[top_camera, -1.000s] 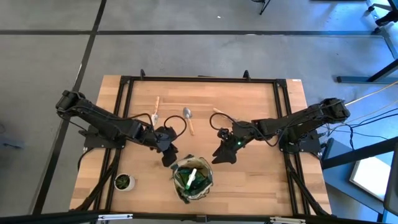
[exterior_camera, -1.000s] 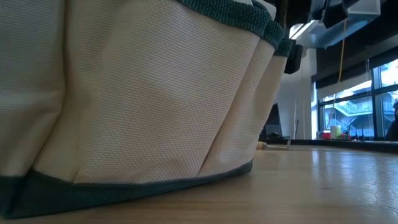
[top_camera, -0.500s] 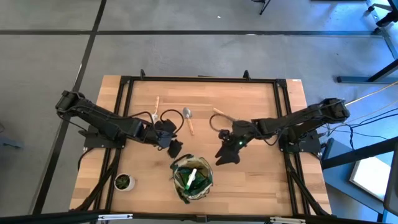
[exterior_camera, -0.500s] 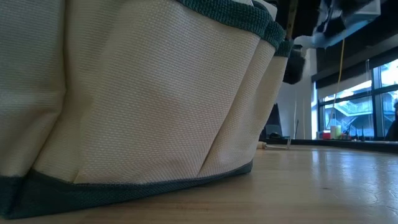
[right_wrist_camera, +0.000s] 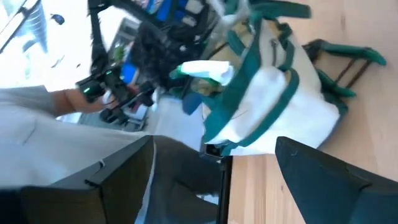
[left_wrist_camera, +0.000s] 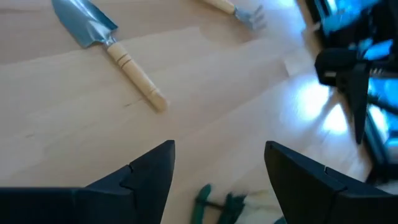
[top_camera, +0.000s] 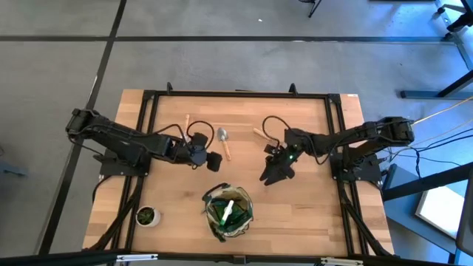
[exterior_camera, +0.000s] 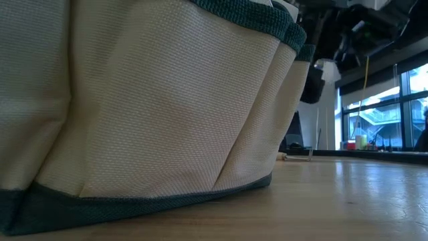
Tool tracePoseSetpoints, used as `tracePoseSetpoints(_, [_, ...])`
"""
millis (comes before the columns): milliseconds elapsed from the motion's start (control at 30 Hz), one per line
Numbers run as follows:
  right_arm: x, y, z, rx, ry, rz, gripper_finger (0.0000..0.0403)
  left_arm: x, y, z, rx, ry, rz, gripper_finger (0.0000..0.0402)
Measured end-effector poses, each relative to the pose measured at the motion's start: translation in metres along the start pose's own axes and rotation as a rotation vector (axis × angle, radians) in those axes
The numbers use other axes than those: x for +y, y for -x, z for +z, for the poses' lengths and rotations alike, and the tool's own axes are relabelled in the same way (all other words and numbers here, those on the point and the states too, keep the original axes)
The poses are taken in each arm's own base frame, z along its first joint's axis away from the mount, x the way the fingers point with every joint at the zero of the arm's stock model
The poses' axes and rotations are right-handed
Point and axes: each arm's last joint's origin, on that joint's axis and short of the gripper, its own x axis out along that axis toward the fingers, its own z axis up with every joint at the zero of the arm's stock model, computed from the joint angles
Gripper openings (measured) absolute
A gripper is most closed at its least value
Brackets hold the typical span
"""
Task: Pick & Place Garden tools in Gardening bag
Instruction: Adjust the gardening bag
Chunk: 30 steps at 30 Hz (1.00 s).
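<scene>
The gardening bag [top_camera: 228, 213] stands near the table's front edge, with the green spray bottle's white trigger [top_camera: 228, 209] sticking out of its open top. A wooden-handled trowel [top_camera: 224, 142] lies flat on the table beyond it, a fork [top_camera: 261, 134] to its right and another wooden-handled tool [top_camera: 185, 129] to its left. My left gripper [top_camera: 215, 159] hovers open just near of the trowel [left_wrist_camera: 112, 46]. My right gripper [top_camera: 270, 175] hovers open to the far right of the bag [right_wrist_camera: 267, 106]. Neither gripper has anything between its fingers.
A small potted plant [top_camera: 147, 216] stands at the near left. A dark metal frame [top_camera: 236, 94] runs around the table's edges. In the low view the bag's khaki wall [exterior_camera: 147, 107] fills the left of the picture. Bare wood lies between the bag and the loose tools.
My left gripper has drawn away from the bag's far left rim, toward the table's far edge and the trowel. My right gripper has also moved a little toward the far edge, away from the bag. The bag and the loose tools have stayed in place.
</scene>
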Motion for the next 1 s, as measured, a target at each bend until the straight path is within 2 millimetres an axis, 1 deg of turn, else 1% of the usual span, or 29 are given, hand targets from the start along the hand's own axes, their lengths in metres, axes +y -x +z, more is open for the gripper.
tracePoseSetpoints(100, [-0.001,0.01,0.007,0.034,0.036,0.071,0.0339,0.0,-0.002,0.005,0.004,0.033,-0.011,0.0243])
tracePoseSetpoints(267, [-0.002,0.027,0.02,0.063,0.1,0.173,0.0339,0.001,-0.004,0.007,0.083,0.062,-0.023,0.0243])
tracePoseSetpoints(433, [-0.006,0.042,0.029,0.07,0.127,0.21,0.0339,0.001,-0.003,0.005,0.158,0.121,-0.029,0.0243])
tracePoseSetpoints(600, [-0.01,0.053,0.033,0.081,0.136,0.227,0.0339,0.004,-0.003,0.002,0.215,0.124,-0.011,0.0243])
tracePoseSetpoints(767, [-0.013,0.059,0.036,0.066,0.096,0.217,0.0339,0.009,-0.001,-0.003,0.3,0.041,0.031,0.0243])
tracePoseSetpoints(900, [-0.015,0.063,0.038,0.054,0.069,0.208,0.0339,0.017,0.003,-0.013,0.366,-0.079,0.1,0.0243])
tracePoseSetpoints(1000, [-0.016,0.065,0.039,0.042,0.042,0.2,0.0339,0.022,0.007,-0.02,0.376,-0.181,0.158,0.0243])
